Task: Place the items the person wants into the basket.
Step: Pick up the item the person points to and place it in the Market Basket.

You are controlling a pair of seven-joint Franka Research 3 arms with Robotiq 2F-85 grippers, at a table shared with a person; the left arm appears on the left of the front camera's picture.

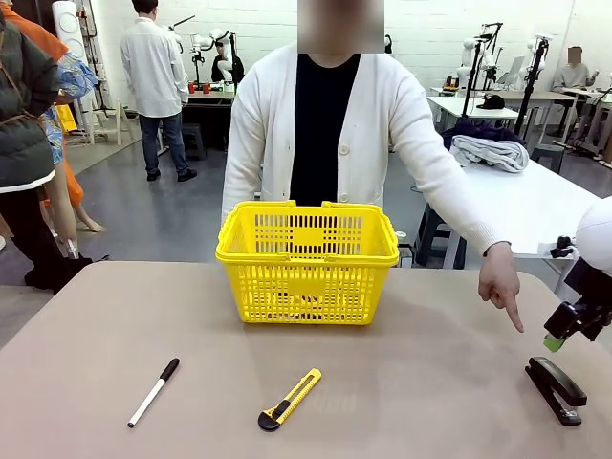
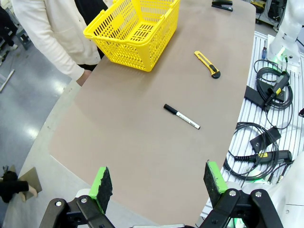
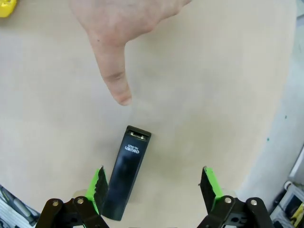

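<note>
I note the person's hand (image 1: 500, 287) pointing at the black stapler (image 3: 124, 173) by the table's (image 1: 430, 363) right edge — evidently the wanted item. My right gripper (image 3: 154, 190) hovers above it, jaws apart, off-centre; my left gripper (image 2: 159, 183) is likewise apart. The yellow basket (image 1: 306, 258) waits at the far edge.

1. The place is identified as a laboratory workshop.
2. A white brick wall (image 1: 430, 29) and a smooth grey floor (image 1: 191, 225) are shown.
3. White work tables (image 1: 521, 206) are set in rows, with black stands (image 1: 531, 76) among them.
4. A person in a white shirt is seen in the background.
5. Cabled black devices (image 2: 270, 90) are laid on a slotted mounting plate (image 2: 247, 128).
</note>
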